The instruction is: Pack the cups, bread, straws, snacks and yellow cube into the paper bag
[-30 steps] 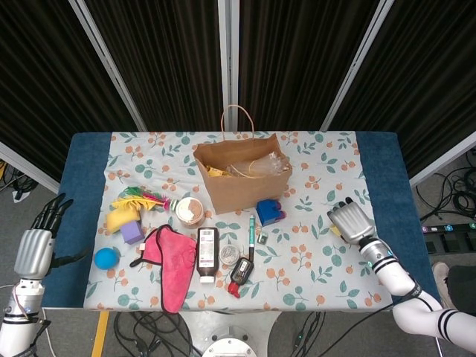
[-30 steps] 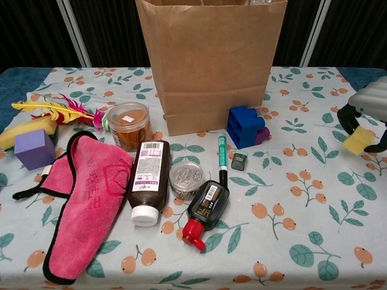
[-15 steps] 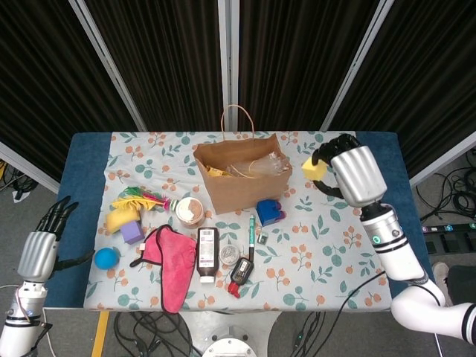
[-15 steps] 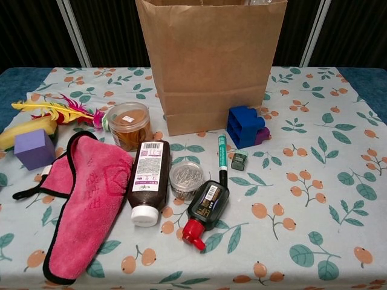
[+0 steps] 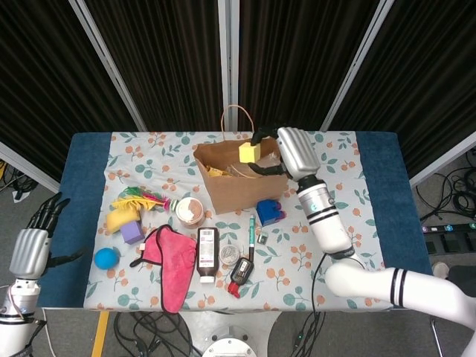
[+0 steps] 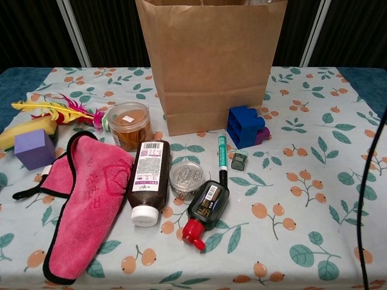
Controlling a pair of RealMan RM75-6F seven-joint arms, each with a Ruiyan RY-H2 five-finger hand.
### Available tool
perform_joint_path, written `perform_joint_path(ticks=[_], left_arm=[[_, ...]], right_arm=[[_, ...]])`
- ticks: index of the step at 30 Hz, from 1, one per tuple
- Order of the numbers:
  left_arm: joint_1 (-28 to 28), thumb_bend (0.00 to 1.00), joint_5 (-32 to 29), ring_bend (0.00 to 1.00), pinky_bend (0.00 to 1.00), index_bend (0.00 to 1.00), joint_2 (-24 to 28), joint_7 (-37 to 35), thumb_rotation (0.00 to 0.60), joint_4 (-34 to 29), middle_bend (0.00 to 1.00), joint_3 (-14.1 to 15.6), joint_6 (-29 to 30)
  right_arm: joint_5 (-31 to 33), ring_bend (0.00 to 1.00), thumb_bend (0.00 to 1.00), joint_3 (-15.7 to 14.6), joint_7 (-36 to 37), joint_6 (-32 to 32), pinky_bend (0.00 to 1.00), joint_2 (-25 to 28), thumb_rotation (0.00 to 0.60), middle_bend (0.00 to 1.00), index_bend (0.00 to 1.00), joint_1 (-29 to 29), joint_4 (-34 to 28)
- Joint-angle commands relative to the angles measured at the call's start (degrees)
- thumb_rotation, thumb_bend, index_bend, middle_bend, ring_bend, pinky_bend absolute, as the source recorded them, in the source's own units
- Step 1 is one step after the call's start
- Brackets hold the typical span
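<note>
Right hand (image 5: 286, 152) pinches yellow cube (image 5: 248, 152) over paper bag (image 5: 242, 186) mouth, top centre; bag contents indistinct. Left hand (image 5: 31, 249), lower-left edge, fingers spread, empty.

Place: robot lab or test studio
Backdrop: black curtains (image 5: 156, 59) with metal poles
Floor: loose cables (image 5: 457, 190)
Counter: counter (image 5: 82, 178) under a floral cloth (image 6: 302, 199)

Dark ribbed wall panels (image 5: 163, 59); grey floor (image 5: 446, 193)
</note>
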Motion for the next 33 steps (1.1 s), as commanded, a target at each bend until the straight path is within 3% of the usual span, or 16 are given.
perform_joint_path(ticks=[1, 7, 11, 14, 17, 21, 23, 25, 27, 30, 33], left_arm=[[0.09, 0.15, -0.42, 0.09, 0.19, 0.15, -0.04, -0.24, 0.56, 0.44, 0.14, -0.07, -0.26], [0.04, 0.15, -0.89, 0.09, 0.19, 0.15, -0.06, -0.85, 0.562, 1.0, 0.14, -0.4, -0.47], [-0.02, 0.15, -0.66, 0.09, 0.19, 0.15, -0.17, -0.79, 0.564, 0.85, 0.14, -0.3, -0.45], [0.05, 0.15, -0.17, 0.09, 0.19, 0.15, -0.03, -0.32, 0.564, 0.36, 0.14, -0.04, -0.17], [0.21, 0.15, 0.45, 0.09, 0.19, 0.15, 0.45, 0.25, 0.565, -0.41, 0.14, 0.48, -0.02], [0.1, 0.16, 2.07, 0.09, 0.19, 0.15, 0.96, 1.39, 0.562, -1.05, 0.14, 1.92, -0.63], [-0.05, 0.16, 2.63, 0.09, 0.19, 0.15, 0.85, 1.86, 0.562, -1.19, 0.14, 2.27, -0.77], [-0.13, 0.16, 3.35, 0.09, 0.19, 0.15, 0.69, 2.36, 0.564, -1.16, 0.14, 2.8, -0.87], [-0.13, 0.16, 4.35, 0.09, 0.19, 0.15, 0.54, 3.2, 0.562, -0.83, 0.14, 3.53, -0.83], [0.16, 0.16, 5.23, 0.09, 0.19, 0.15, 0.29, 4.15, 0.567, -0.72, 0.14, 4.51, -0.74], [0.54, 0.16, 5.2, 0.09, 0.19, 0.15, 0.32, 4.65, 0.579, -1.18, 0.14, 4.76, -0.44]], right_arm=[[1.27, 0.24, 0.1, 0.5, 1.08, -1.55, 0.18, -2.03, 0.6, 0.39, 0.46, 1.55, 2.53], [1.29, 0.04, 0.0, 1.0, 3.12, -1.51, 0.01, -1.65, 0.6, 0.24, 0.19, 1.24, 3.94], [1.42, 0.02, 0.0, 1.12, 4.95, -1.79, 0.0, 0.34, 0.6, 0.22, 0.14, -0.38, 2.32], [-1.94, 0.02, 0.0, 0.58, 6.04, 0.33, 0.0, 3.31, 0.6, 0.22, 0.14, -3.23, -1.57], [-11.75, 0.02, 0.0, -4.11, 2.68, 6.71, 0.0, 8.67, 0.6, 0.22, 0.14, -9.14, -7.48], [-26.42, 0.01, 0.0, -16.45, -9.59, 19.99, 0.0, 18.76, 0.6, 0.21, 0.14, -22.21, -16.53], [-31.78, 0.01, 0.0, -21.89, -11.44, 25.19, 0.0, 21.7, 0.6, 0.21, 0.14, -28.39, -17.79], [-37.03, 0.01, 0.0, -27.52, -10.75, 29.78, 0.0, 23.23, 0.6, 0.21, 0.14, -34.66, -15.9], [-41.45, 0.0, 0.0, -31.74, -8.74, 33.69, 0.0, 22.41, 0.6, 0.21, 0.14, -39.75, -10.25], [-43.37, 0.0, 0.0, -34.28, -5.01, 38.0, 0.0, 18.24, 0.6, 0.21, 0.14, -45.15, -0.65], [-41.56, 0.0, 0.0, -34.34, -1.64, 38.42, 0.0, 14.26, 0.6, 0.2, 0.14, -47.97, 7.13]])
